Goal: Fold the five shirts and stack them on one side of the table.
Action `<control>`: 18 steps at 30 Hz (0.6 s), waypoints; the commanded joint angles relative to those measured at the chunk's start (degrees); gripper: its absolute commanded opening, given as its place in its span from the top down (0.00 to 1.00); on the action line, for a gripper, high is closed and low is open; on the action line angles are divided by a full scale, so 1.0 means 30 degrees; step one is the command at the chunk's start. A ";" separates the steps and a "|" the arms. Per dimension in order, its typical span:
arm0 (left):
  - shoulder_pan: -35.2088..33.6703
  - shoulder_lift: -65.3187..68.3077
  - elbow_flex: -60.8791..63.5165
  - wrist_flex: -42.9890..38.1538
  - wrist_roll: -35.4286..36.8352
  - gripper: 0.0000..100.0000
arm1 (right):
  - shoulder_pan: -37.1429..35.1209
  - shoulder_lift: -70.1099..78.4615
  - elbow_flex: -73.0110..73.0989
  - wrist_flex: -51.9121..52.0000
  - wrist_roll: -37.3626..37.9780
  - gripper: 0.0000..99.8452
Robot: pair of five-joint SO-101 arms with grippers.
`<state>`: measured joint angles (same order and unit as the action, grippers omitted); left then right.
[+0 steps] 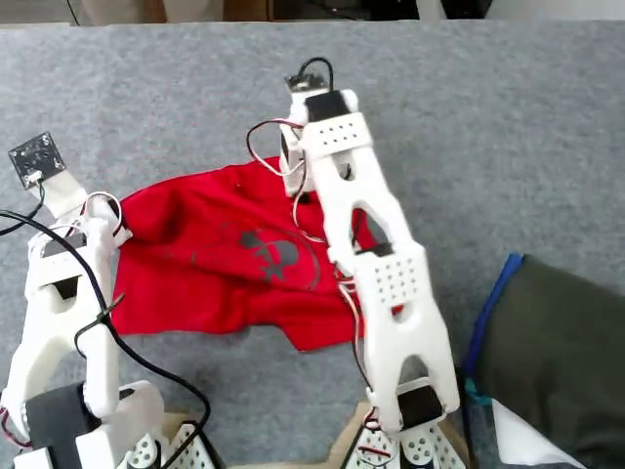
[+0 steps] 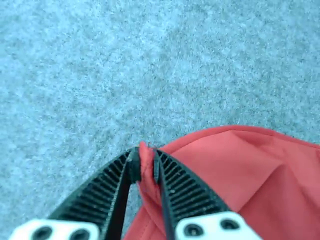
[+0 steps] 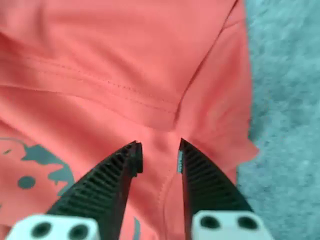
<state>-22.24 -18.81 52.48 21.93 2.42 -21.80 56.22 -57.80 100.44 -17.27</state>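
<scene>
L gripper (image 2: pixel 145 164) is clenched on the red shirt (image 1: pixel 225 264): a thin fold of its edge is pinched betw. the tips. The rest of the cloth trails back under the gripper, w/ bare surface (image 2: pixel 125 60) ahead of it. R gripper (image 3: pixel 157 156) is released, jaws apart, just over the cloth. A stitched seam (image 3: pixel 100 87) lies ahead of its tips & the shirt's edge is off to one side. Can't tell if its tips touch the fabric.

Key relation: the shirt's long axis runs approx. from L gripper toward R gripper. L has one end in hand, while R sits over the far edge nr the other end. R is the nearer arm to the un-grasped part. My guess is it must drop & close on that seam area before a fold can be pulled over.

Shirt lies mostly flat but rumpled, print side up, grey graphic (image 1: pixel 278 256) mid-cloth betw. the two grippers, near hem uneven. A dark garment (image 1: pixel 566 362) lies well apart from both grippers, on R arm's outer side.
</scene>
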 commanded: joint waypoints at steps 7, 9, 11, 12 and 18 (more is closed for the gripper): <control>0.0088 -0.0190 -0.0059 -0.0352 -0.0264 0.98 | -0.0425 0.2125 -0.3912 0.0527 -0.0410 0.87; 0.0088 -0.0190 -0.0059 -0.0352 -0.0264 0.98 | -0.0366 0.2271 -0.3912 0.0527 -0.0352 0.87; 0.0088 -0.0190 -0.0059 -0.0352 -0.0264 0.98 | -0.0308 0.2300 -0.3824 0.0498 -0.0352 0.87; 0.0088 -0.0190 -0.0059 -0.0352 -0.0264 0.98 | -0.0249 0.2300 -0.3824 0.0352 -0.0352 0.87; 0.0088 -0.0190 -0.0059 -0.0352 -0.0264 0.98 | 0.0190 0.2330 -0.3766 -0.0791 -0.0264 0.87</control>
<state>-22.24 -18.81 52.57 21.93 1.98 -22.33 63.69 -66.59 99.30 -17.89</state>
